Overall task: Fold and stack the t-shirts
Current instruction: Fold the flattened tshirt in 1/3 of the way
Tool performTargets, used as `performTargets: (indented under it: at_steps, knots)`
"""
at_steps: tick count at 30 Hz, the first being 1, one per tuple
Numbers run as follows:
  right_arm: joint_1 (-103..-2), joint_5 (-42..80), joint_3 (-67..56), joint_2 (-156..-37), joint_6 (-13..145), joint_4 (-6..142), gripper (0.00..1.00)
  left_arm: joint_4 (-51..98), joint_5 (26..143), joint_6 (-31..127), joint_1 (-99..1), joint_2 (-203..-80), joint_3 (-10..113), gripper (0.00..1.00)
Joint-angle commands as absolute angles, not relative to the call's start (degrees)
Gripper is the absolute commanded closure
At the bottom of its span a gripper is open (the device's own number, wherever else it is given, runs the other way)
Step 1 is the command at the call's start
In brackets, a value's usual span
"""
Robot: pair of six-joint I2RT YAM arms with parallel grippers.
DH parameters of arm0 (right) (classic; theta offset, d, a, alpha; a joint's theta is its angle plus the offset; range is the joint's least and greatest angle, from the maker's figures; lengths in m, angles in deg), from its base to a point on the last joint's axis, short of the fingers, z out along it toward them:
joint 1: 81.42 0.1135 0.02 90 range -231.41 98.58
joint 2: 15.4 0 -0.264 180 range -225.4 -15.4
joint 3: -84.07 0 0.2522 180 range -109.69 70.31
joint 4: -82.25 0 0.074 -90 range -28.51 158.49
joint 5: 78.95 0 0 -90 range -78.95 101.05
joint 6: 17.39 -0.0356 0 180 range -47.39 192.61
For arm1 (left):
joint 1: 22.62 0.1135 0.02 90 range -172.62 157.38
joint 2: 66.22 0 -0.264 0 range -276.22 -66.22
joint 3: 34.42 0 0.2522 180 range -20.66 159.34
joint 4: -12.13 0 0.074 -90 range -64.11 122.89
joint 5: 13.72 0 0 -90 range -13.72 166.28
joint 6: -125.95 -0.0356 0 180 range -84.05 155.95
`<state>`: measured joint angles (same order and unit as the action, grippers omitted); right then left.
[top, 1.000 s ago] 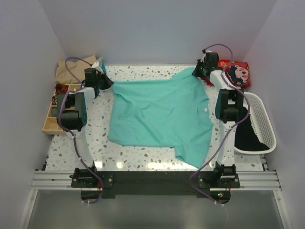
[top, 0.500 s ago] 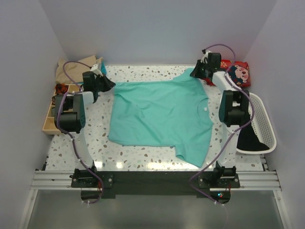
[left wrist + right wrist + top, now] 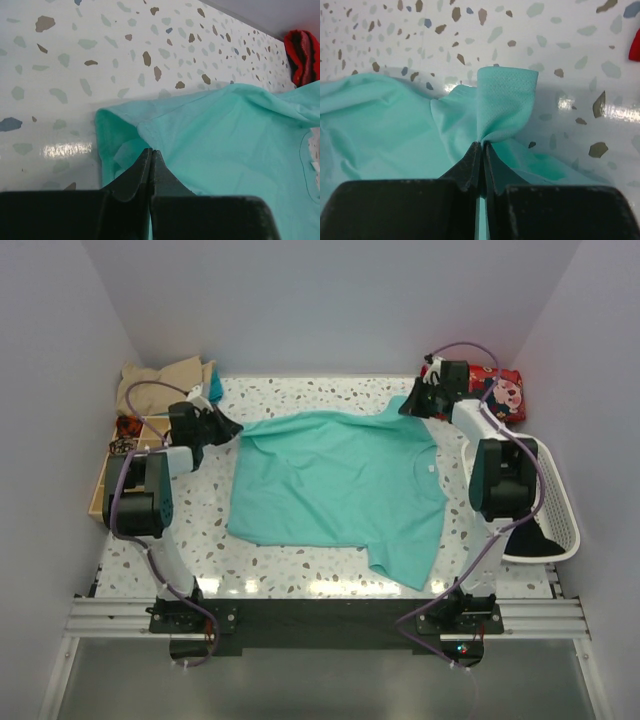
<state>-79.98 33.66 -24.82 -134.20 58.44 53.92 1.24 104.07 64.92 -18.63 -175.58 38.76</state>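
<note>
At the far left, a wooden compartment tray (image 3: 103,490) sits on the speckled white table (image 3: 300,565). A crumpled tan t-shirt (image 3: 160,380) lies heaped in the back left corner.

Just right of these, the left gripper (image 3: 232,428) sits low over the table at the back left corner of the teal t-shirt (image 3: 335,480). In its wrist view, the two black fingers are pressed together with a fold of teal cloth pinched at their tips.

The teal t-shirt lies spread across the middle of the table, mostly flat with soft wrinkles. Its collar points right and one sleeve points toward the near edge.

At the shirt's back right corner, the right gripper (image 3: 406,407) is also clamped tight. It pinches the far sleeve, which bunches into a small upright fold above the fingertips.

Behind that gripper lies a red patterned cloth item (image 3: 500,392). At the far right, a white plastic basket (image 3: 555,490) holds a black garment (image 3: 530,537), partly hidden by the right arm.
</note>
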Motion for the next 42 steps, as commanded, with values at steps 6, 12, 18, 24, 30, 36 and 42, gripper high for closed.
performTargets:
  at_steps: [6,12,18,24,30,36,42]
  knots:
    - [-79.66,21.87,-12.85,-124.22,59.52,51.35,1.0,0.22,100.19,64.51,-18.93,-166.33,30.94,1.0]
    - [-79.83,12.39,-8.02,-121.66,56.88,51.35,1.0,1.36,96.94,63.46,-18.84,-164.04,28.3,1.0]
    - [-79.83,6.66,-4.04,-120.07,54.86,53.11,1.0,4.35,94.12,61.17,-18.75,-164.21,30.05,1.0]
    - [-79.75,4.82,-2.11,-120.25,53.36,51.71,1.0,5.23,94.82,61.87,-18.84,-164.57,29.44,1.0]
    - [-78.52,3.5,-0.36,-120.43,52.13,48.54,1.0,7.59,94.56,63.28,-18.93,-165.01,29.35,1.0]
    - [-77.2,0.16,2.98,-120.6,51.52,46.96,1.0,12.52,92.81,62.84,-18.93,-164.48,28.3,1.0]
    - [-76.41,-4.23,6.32,-117.62,50.29,46.34,0.68,16.74,88.85,62.67,-19.1,-162.99,26.89,0.65]
